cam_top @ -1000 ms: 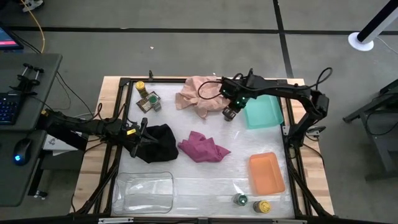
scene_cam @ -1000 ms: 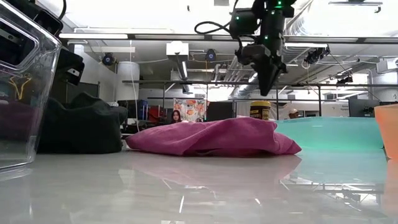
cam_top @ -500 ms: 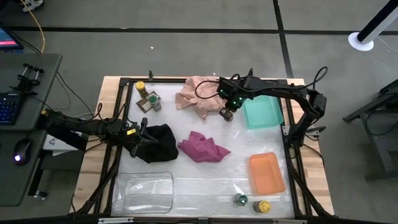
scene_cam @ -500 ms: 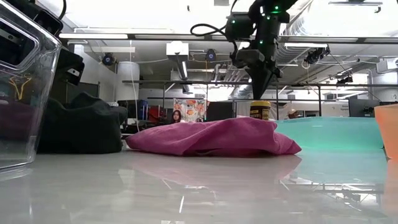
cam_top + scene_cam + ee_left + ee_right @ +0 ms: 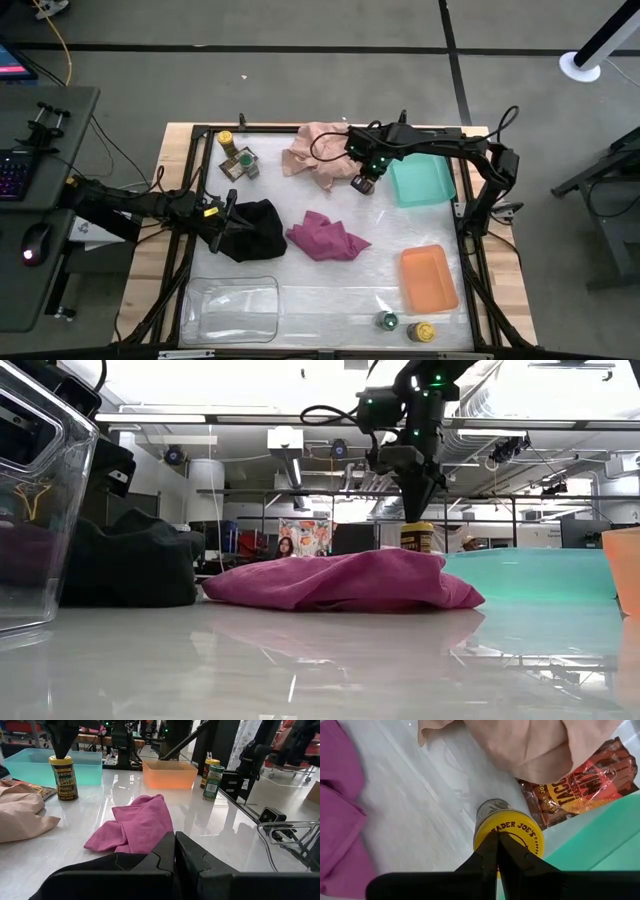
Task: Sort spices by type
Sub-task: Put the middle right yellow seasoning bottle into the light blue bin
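Right gripper (image 5: 498, 851) hangs over yellow-lidded jar (image 5: 509, 832), fingers pressed together, gripping nothing.
Jar stands between pink cloth (image 5: 312, 148) and teal tray (image 5: 424, 180); left gripper (image 5: 175, 852) rests closed on black cloth (image 5: 255, 228).

A white-topped table (image 5: 330, 285) with a wooden rim carries three cloths: pale pink (image 5: 312, 153), magenta (image 5: 326, 237) and black (image 5: 256, 229). Teal (image 5: 424, 181), orange (image 5: 429, 279) and clear (image 5: 237, 308) trays lie on it, with spice jars (image 5: 404, 326) near the front edge, others (image 5: 238, 156) at the far left corner, and a foil packet (image 5: 580, 782) beside the teal tray.
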### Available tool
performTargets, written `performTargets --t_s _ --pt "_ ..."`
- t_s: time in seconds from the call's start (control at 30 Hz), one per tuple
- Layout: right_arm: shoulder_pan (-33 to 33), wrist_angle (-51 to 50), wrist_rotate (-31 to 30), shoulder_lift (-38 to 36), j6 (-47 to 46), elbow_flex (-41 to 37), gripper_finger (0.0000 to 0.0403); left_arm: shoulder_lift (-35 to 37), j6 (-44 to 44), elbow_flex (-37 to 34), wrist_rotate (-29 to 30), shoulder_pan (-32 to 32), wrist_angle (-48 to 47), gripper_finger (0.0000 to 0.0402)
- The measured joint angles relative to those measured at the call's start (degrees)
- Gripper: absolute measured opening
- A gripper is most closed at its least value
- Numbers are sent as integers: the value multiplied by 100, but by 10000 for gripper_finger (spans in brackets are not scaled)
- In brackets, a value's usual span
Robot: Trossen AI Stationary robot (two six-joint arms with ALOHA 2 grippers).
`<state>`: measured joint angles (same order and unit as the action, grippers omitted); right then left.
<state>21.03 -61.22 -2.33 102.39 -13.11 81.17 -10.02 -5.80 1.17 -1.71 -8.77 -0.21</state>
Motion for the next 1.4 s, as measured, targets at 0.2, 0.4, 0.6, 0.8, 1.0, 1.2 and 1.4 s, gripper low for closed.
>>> performTargets --t_s 0.2,0.4,0.6,0.8,1.0,1.2,1.4 --pt "-4 -126 132 39 77 -7 0 1 1 0 1 0 0 0" --pt "-2 -124 210 39 -22 -14 0 0 1 0 1 2 0 0" --pt "-6 -222 118 -127 -205 120 0 2 1 0 1 1 0 0" --pt "-6 -362 -21 -368 -189 475 0 1 1 0 0 1 1 0" --pt "-1 -617 -25 -388 -187 649 22 2 1 0 0 1 1 0" --pt "88 -668 299 -398 62 664 148 1 0 0 1 0 0 0" --pt "208 -615 387 -406 148 459 291 0 0 0 0 0 0 0"
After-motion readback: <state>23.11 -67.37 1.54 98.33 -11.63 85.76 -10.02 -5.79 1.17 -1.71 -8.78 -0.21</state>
